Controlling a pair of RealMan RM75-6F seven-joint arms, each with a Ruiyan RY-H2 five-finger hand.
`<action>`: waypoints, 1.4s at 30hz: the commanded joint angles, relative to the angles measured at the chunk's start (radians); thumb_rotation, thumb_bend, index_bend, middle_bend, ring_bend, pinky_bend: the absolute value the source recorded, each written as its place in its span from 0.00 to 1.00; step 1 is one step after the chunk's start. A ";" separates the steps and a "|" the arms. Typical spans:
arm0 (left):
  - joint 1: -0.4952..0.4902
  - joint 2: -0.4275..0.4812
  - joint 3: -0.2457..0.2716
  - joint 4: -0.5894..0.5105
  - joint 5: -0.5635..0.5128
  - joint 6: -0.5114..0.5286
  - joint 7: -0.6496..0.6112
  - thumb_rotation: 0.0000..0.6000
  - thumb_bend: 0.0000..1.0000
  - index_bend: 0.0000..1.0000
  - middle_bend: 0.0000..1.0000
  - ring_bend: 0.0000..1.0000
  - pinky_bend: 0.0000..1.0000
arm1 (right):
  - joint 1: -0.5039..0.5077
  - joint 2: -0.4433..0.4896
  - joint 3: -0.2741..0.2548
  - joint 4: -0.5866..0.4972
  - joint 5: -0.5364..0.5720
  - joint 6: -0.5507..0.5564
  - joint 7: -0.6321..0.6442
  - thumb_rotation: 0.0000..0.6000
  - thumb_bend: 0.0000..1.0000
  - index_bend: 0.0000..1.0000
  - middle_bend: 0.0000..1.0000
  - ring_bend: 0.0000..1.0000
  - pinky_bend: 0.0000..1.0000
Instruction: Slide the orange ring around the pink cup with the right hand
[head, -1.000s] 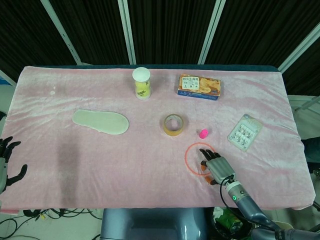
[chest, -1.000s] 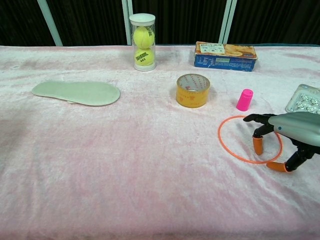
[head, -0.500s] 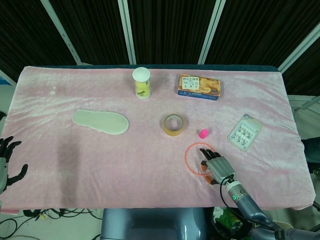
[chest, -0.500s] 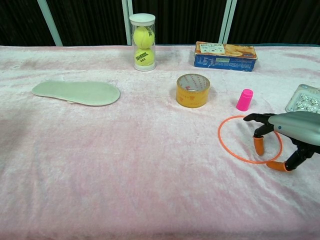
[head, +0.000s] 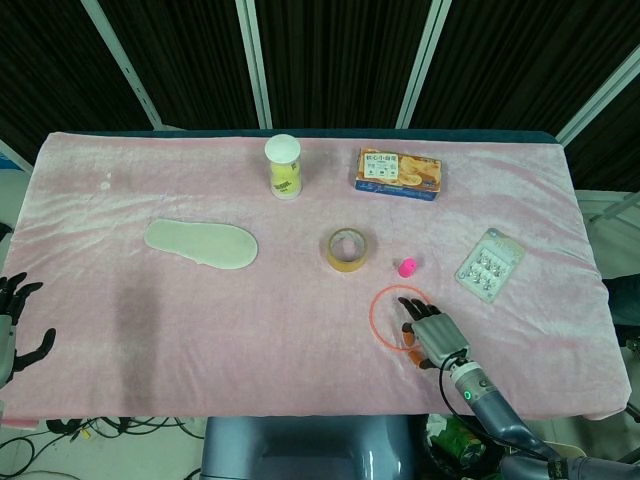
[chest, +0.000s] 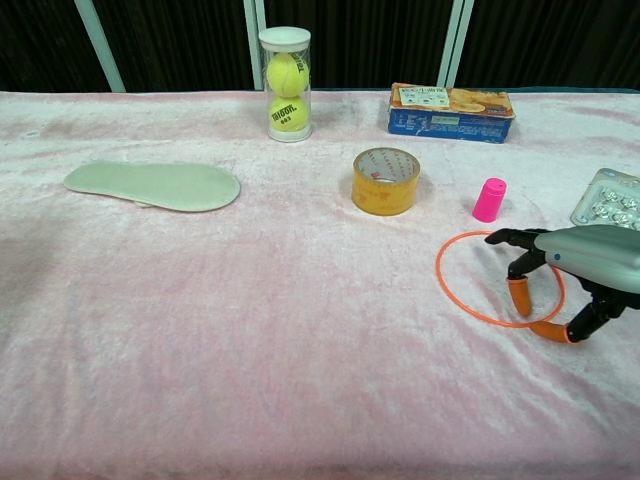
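Head view: from high above the near edge, looking steeply down on the whole pink-covered table, dark curtains beyond the far edge; left hand at the left margin, off the cloth. Chest view: from low at the near side, looking across the cloth toward the far edge, much closer. Shared by both: tennis ball tube, tape roll, right hand.

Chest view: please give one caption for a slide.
Right hand rests fingers inside the orange ring, near the pink cup.
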 joint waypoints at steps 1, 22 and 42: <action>0.000 0.000 0.000 0.000 0.000 0.000 0.000 1.00 0.34 0.19 0.07 0.00 0.00 | 0.001 -0.002 0.000 0.003 0.001 -0.003 0.004 1.00 0.30 0.56 0.00 0.04 0.16; 0.000 0.001 -0.001 0.000 -0.002 0.001 -0.001 1.00 0.34 0.19 0.07 0.00 0.00 | 0.004 -0.022 0.000 0.030 0.000 -0.011 0.016 1.00 0.30 0.56 0.00 0.04 0.16; 0.000 0.001 -0.001 0.000 0.000 0.002 -0.002 1.00 0.34 0.20 0.07 0.00 0.00 | 0.007 -0.024 -0.001 0.031 0.003 -0.019 0.020 1.00 0.33 0.59 0.00 0.04 0.16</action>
